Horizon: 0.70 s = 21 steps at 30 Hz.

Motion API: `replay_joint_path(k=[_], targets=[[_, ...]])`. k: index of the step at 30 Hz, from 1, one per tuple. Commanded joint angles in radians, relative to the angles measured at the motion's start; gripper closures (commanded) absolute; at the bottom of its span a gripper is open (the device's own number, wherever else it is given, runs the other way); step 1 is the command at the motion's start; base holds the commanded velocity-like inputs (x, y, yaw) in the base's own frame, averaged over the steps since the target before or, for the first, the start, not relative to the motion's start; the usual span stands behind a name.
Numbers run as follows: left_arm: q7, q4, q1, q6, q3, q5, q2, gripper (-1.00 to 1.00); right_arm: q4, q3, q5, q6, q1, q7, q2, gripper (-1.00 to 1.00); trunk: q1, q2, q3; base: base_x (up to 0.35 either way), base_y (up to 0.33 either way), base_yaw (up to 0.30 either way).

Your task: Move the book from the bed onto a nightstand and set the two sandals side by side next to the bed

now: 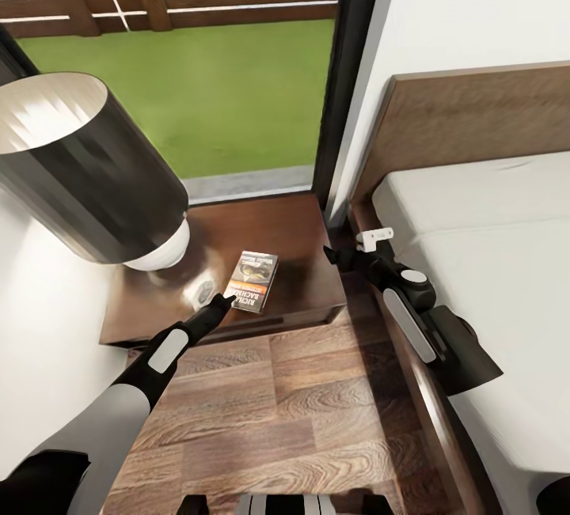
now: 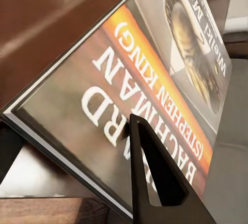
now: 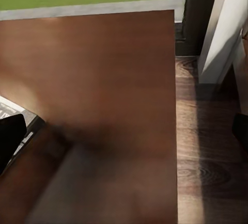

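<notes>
The book [image 1: 255,281] is held above the nightstand [image 1: 301,222] beside the lamp [image 1: 87,167]; the left gripper [image 1: 224,304] grips its near edge. The right gripper [image 1: 336,255] hovers by the bed [image 1: 491,262].

Open glossy brown wooden nightstand top [image 1: 305,262] toward the bed side — bare there. Blocked on the other side by big dark cylindrical lampshade [image 1: 79,163] overhanging round white lamp base [image 1: 162,250]. Narrow wood-plank floor strip [image 1: 277,412] between white wall and dark-brown bed frame [image 1: 431,412].

Bright window daylight, glossy nightstand [image 1: 293,278] glare, blurred wrist close-ups.
</notes>
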Motion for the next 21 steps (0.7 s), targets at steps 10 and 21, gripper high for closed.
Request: replay_joint_path(k=[10, 21], targets=[[-0.001, 0.0, 0.0, 0.003, -0.005, 0.01, 0.001, 1.0, -0.001, 0.001, -0.006, 0.004, -0.001, -0.004, -0.001, -1.0, 0.0, 0.0, -0.002, 0.028, 0.0, 0.0], [-0.002, 0.0, 0.001, 0.003, -0.005, 0.01, 0.001, 1.0, -0.001, 0.0, -0.006, 0.004, -0.001, -0.004, -0.001, -1.0, 0.0, 0.0, -0.002, 0.144, 0.0, 0.0]])
